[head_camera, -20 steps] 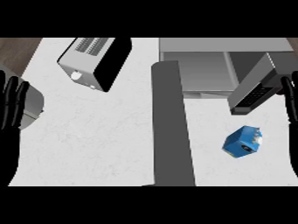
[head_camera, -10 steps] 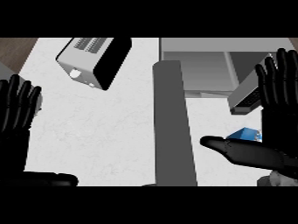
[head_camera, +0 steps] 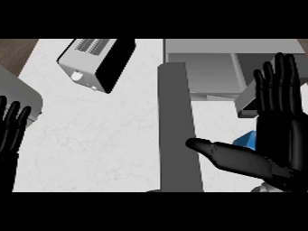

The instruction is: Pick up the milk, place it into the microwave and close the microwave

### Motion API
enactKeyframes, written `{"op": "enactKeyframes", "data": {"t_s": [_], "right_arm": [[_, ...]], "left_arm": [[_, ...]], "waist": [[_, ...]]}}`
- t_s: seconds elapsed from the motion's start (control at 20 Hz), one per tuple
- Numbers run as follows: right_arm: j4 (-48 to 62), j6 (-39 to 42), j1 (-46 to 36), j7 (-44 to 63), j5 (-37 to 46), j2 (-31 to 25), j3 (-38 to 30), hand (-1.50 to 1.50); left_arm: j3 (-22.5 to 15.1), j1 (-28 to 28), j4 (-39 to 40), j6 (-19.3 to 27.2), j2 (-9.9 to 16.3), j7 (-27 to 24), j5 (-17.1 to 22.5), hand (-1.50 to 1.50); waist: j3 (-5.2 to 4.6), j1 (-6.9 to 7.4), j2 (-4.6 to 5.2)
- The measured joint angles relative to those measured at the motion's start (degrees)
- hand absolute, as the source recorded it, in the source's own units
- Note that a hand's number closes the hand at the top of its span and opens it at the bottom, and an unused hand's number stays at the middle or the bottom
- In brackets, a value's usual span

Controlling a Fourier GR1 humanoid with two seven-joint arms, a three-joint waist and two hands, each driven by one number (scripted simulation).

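Note:
The milk (head_camera: 249, 139) is a small blue carton on the white counter at the right; only its top corner shows. My right hand (head_camera: 286, 135) hovers over it, open, fingers straight and pointing away, thumb stretched left just below the carton, hiding most of it. Whether the hand touches the carton cannot be seen. The grey microwave (head_camera: 209, 72) stands open at the top right, its cavity facing me. A long dark grey door (head_camera: 178, 126) runs down the middle of the view. My left hand (head_camera: 3, 133) rests open at the lower left edge.
A silver and black toaster (head_camera: 97, 63) lies at an angle at the top left. A grey rounded object (head_camera: 9, 88) sits at the left edge. A slanted grey panel (head_camera: 248, 101) juts out below the microwave, just behind my right hand's fingers.
Both hands came in from the view's sides a second ago. Since half a second ago the right hand has moved a little left over the milk, and the left hand has dropped lower.

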Motion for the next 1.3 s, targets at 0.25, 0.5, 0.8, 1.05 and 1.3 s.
{"op": "enactKeyframes", "data": {"t_s": [0.25, 0.5, 0.8, 1.05, 1.3], "right_arm": [[1.0, -0.3, 2.9, -1.4, 0.8, -0.8, -2.6, -1.5], [4.3, -1.3, 4.4, -4.1, 0.9, -0.6, -4.6, -1.5], [8.3, -1.2, 7.7, -9.2, -3.3, -0.7, -7.7, -1.5], [11.5, -0.2, 11.0, -13.6, -6.2, -0.8, -10.6, -1.5], [15.8, 0.5, 15.2, -20.6, -9.1, -1.0, -12.2, -1.5]], "left_arm": [[1.8, 4.1, 0.4, -3.3, 0.2, -3.4, 1.9, -1.5], [2.0, 6.0, -0.9, -4.5, -0.3, -3.6, 2.3, -1.5], [2.7, 10.0, -2.4, -6.8, -0.9, -5.5, 2.7, -1.5], [3.6, 11.8, -2.4, -8.7, -1.3, -6.7, 3.2, -1.5], [4.2, 12.1, -3.1, -9.5, -1.6, -6.3, 3.3, -1.5]], "waist": [[0.01, 0.0, 0.02], [0.03, -0.01, 0.06], [0.04, 0.03, 0.05], [0.03, -0.04, 0.05], [0.05, -0.11, 0.05]]}}
